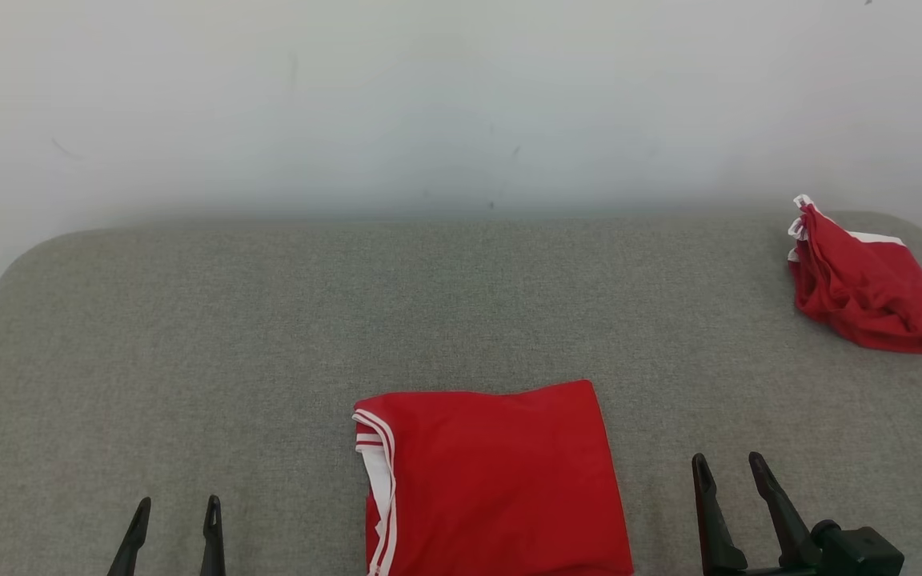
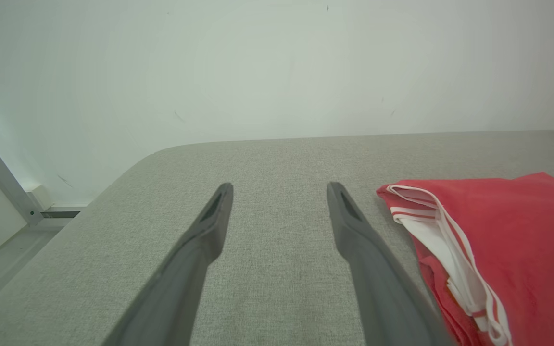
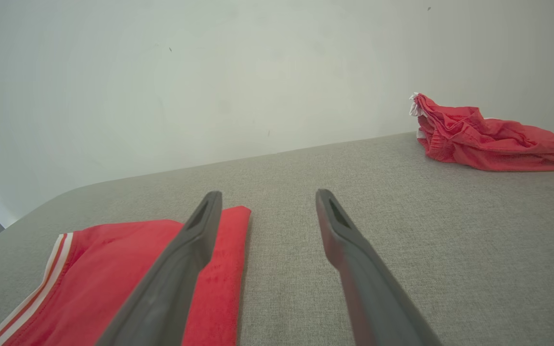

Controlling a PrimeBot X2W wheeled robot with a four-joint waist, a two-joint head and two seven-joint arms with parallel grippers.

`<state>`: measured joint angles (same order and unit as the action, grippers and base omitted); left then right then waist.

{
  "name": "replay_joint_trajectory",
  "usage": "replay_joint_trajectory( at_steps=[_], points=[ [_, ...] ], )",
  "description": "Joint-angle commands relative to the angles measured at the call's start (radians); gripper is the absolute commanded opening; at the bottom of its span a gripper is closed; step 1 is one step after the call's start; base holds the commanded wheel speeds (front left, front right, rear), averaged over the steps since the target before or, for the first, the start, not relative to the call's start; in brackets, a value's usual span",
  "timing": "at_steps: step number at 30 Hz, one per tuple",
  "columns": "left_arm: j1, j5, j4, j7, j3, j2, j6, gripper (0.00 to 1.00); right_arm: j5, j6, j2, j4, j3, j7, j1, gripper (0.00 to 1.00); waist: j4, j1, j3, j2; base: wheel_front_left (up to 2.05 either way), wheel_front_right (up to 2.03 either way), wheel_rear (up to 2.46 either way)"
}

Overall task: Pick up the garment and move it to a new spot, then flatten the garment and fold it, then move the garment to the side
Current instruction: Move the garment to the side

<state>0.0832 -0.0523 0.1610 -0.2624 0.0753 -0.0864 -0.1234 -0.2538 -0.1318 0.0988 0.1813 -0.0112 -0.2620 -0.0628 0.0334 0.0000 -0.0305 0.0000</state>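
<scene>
A red garment (image 1: 501,480) with white-striped trim lies folded flat at the near middle of the grey table (image 1: 269,320). It also appears in the left wrist view (image 2: 512,250) and in the right wrist view (image 3: 113,274). My left gripper (image 1: 174,512) (image 2: 279,190) hovers open to the garment's left, with nothing between its fingers. To the garment's right stands my right gripper (image 1: 729,468) (image 3: 265,197), open and empty, apart from the cloth.
A second red garment (image 1: 865,284) (image 3: 488,137) lies crumpled at the table's far right corner. A white wall (image 1: 461,96) rises behind the table. The table's rounded left edge (image 2: 128,168) drops to a metal frame (image 2: 3,178).
</scene>
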Motion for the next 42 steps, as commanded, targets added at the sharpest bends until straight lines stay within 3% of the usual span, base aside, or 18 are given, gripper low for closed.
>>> replay_joint_trajectory(
  at_steps=[1, 14, 29, 42],
  points=[
    [0.008, 0.003, -0.003, -0.003, 0.000, -0.002, 0.000, 1.00, -0.001, 0.003, 0.002, 0.001, -0.002, -0.003, 0.000, 1.00, 0.001, 0.0000, 0.001, 0.0000, 0.00, 0.00, 0.00],
    [0.003, 0.001, -0.002, -0.003, -0.007, 0.001, 0.007, 1.00, 0.011, 0.003, 0.019, 0.038, -0.041, -0.002, 0.083, 1.00, 0.012, 0.0000, 0.006, 0.0000, 0.00, 0.00, 0.00],
    [-0.048, -0.002, 0.025, -0.003, -0.052, 0.007, 0.002, 1.00, 0.023, 0.003, 0.021, 0.424, -0.080, 0.116, 0.314, 1.00, 0.111, 0.0000, 0.043, 0.0000, 0.00, 0.00, 0.00],
    [-0.081, -0.002, 0.028, -0.003, -0.056, 0.011, 0.008, 1.00, 0.001, 0.003, 0.012, 0.707, -0.129, 0.158, 0.430, 1.00, 0.128, 0.0000, 0.086, 0.0000, 0.00, 0.00, 0.00]
  ],
)
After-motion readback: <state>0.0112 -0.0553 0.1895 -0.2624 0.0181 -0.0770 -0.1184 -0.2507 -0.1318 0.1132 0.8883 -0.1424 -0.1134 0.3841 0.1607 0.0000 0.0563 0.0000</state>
